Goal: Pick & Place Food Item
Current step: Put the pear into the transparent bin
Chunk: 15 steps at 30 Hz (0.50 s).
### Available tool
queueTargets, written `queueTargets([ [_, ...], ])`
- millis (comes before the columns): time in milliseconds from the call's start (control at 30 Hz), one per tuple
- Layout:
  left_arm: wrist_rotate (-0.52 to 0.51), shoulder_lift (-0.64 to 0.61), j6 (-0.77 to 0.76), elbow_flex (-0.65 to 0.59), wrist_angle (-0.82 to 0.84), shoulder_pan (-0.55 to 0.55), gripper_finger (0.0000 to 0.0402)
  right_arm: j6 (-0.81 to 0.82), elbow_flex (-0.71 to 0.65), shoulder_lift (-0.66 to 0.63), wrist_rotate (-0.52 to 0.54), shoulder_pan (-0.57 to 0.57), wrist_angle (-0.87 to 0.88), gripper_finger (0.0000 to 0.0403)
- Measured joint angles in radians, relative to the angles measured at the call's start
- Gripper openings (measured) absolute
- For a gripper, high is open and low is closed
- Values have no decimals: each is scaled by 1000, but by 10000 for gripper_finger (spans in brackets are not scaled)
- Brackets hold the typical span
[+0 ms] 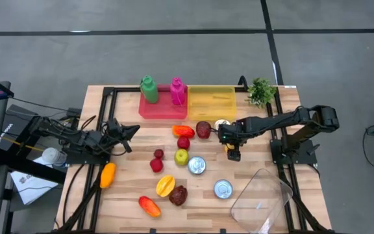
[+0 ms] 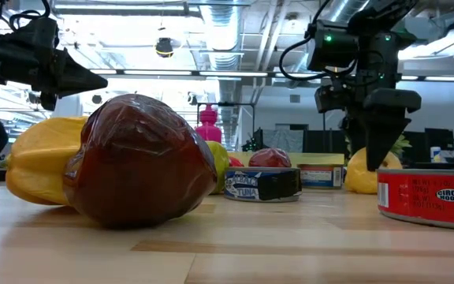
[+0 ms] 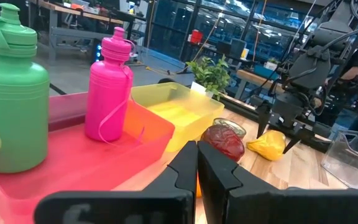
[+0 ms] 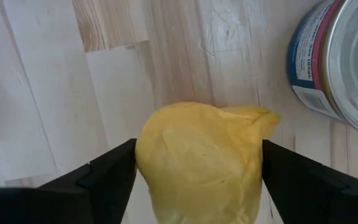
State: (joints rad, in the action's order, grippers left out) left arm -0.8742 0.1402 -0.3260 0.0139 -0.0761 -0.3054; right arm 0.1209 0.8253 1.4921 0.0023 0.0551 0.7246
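Note:
A lumpy yellow food item point(image 4: 197, 158) lies on the wooden table, right of centre point(image 1: 228, 147). My right gripper point(image 4: 199, 149) points down over it, with one dark finger on each side of it; it also shows in the high view point(image 1: 234, 153) and the left wrist view point(image 3: 283, 134). My left gripper point(image 1: 134, 130) hovers over the table's left part with its fingers shut point(image 3: 197, 155) and holds nothing. My right gripper comes at the yellow food item from above, fingers point(image 4: 107, 177) against its two flanks. The item rests on the table. The fingers touch it.
A red tray point(image 1: 162, 109) with a green bottle point(image 1: 149, 89) and a pink bottle point(image 1: 177, 91), a yellow tray point(image 1: 211, 101) and a plant point(image 1: 260, 91) line the far edge. Cans point(image 1: 197, 165) point(image 1: 223, 189) point(image 4: 347, 68), several fruits point(image 1: 203, 129) and a clear container point(image 1: 261, 198) lie nearby.

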Motion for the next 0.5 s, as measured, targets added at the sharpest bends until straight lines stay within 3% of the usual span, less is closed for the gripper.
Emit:
queueTargets([
  [200,0,0,0,0,0,0,1,34,0,0,-10,-3,0,305],
  [500,0,0,0,1,0,0,1,71,53,-17,-124,-10,10,304],
])
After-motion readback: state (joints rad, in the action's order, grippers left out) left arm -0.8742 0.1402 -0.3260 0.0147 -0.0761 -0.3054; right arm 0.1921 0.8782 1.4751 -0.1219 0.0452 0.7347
